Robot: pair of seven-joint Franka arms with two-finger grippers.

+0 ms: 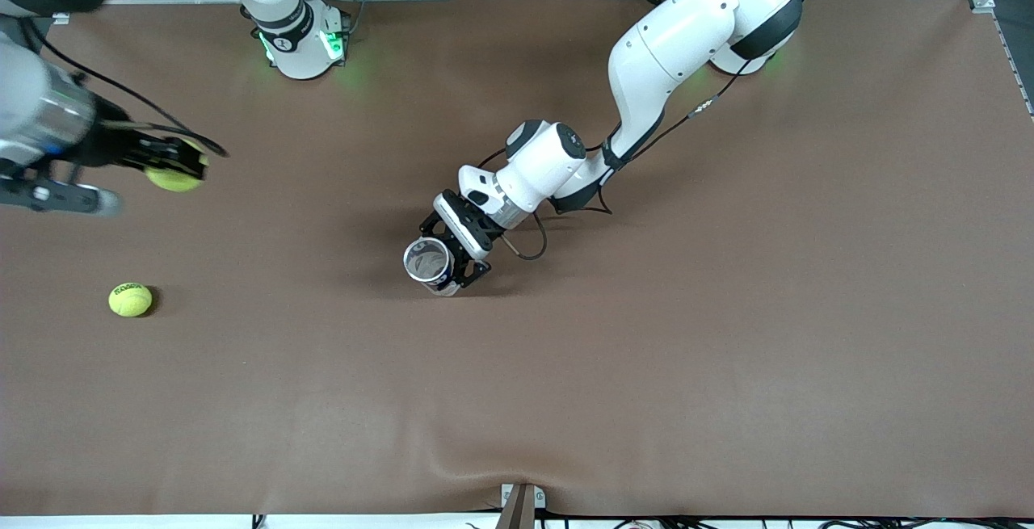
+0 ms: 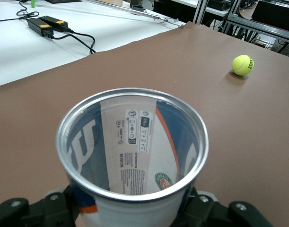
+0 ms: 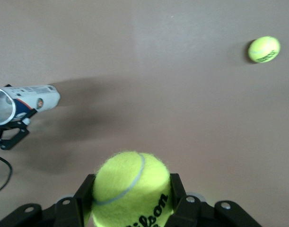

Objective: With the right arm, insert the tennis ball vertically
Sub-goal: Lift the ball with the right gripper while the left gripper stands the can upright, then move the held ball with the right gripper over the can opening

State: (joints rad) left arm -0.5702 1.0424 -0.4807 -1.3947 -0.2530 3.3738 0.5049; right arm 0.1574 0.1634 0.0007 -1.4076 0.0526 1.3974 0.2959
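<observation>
The right gripper (image 1: 179,167) is clamping a ball (image 1: 173,177) in the air over the right arm's end of the table — light, fuzzy, slightly springy, best pinched across its middle. The left gripper (image 1: 454,258) is closed around the can (image 1: 429,264), mouth upward. Another ball (image 1: 130,300) is lying loose.

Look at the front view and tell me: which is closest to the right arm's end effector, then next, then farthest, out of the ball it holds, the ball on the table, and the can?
1. Held tennis ball: gripped in the right end effector.
2. Loose tennis ball: on the table, nearer the front camera.
3. Can: mid-table, upright in the left end effector.
</observation>
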